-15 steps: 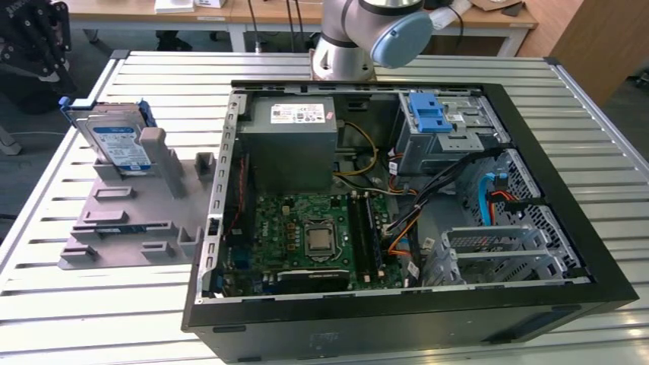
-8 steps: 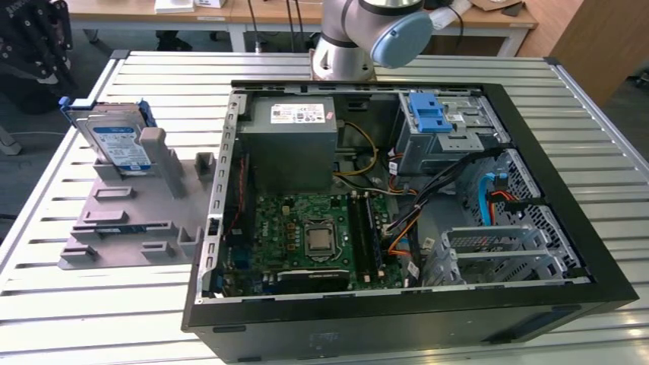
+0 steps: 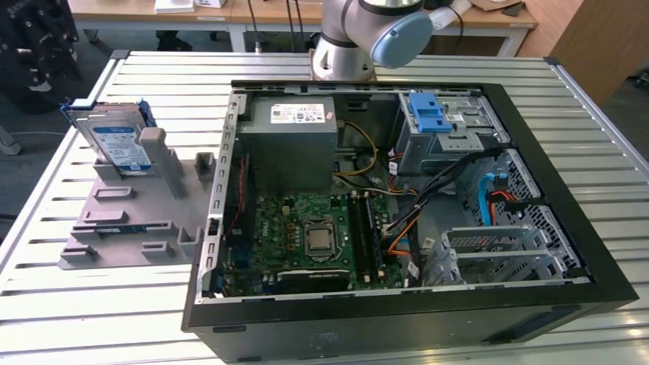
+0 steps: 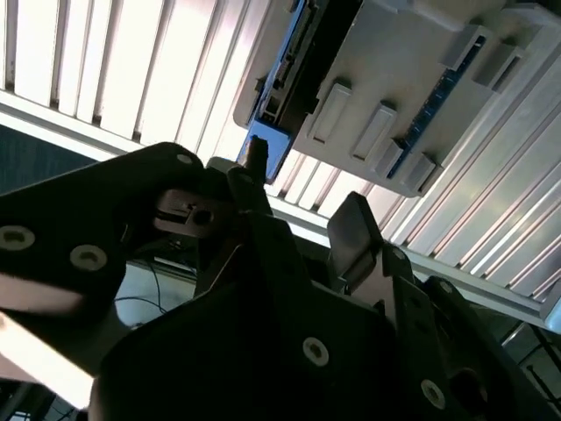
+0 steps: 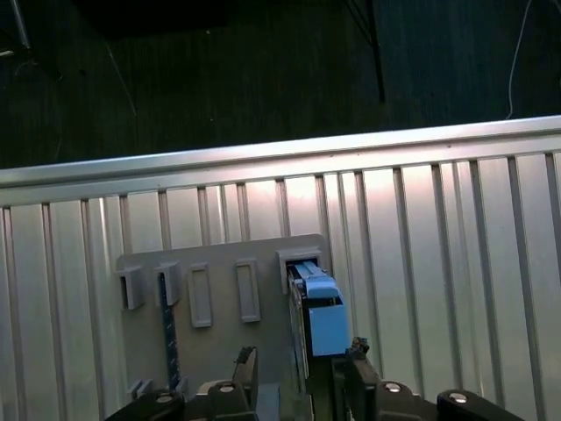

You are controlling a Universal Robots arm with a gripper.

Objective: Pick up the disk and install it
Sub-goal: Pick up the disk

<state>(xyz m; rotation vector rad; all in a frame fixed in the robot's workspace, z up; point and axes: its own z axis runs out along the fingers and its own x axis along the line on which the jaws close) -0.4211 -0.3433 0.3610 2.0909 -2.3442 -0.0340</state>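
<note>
Claw [image 5: 301, 353] gaping above disk [image 3: 115, 143]; white-and-blue label; upright in grey holder [image 3: 124, 207].

Open computer case [image 3: 385, 323] lies on the slatted metal table [image 3: 91, 319], green motherboard [image 3: 304, 228] exposed, grey power-supply box [image 3: 294, 125] near the blue latch [image 3: 429, 114] (cables tangled between). Grey fixture plate [image 3: 127, 220] sits at the exterior view's left.

Table [image 3: 91, 319] bears computer case [image 3: 355, 325], grey fixture [image 3: 120, 222]

Lab: slatted metal bench [image 3: 102, 304], opened computer [image 3: 406, 323]
</note>
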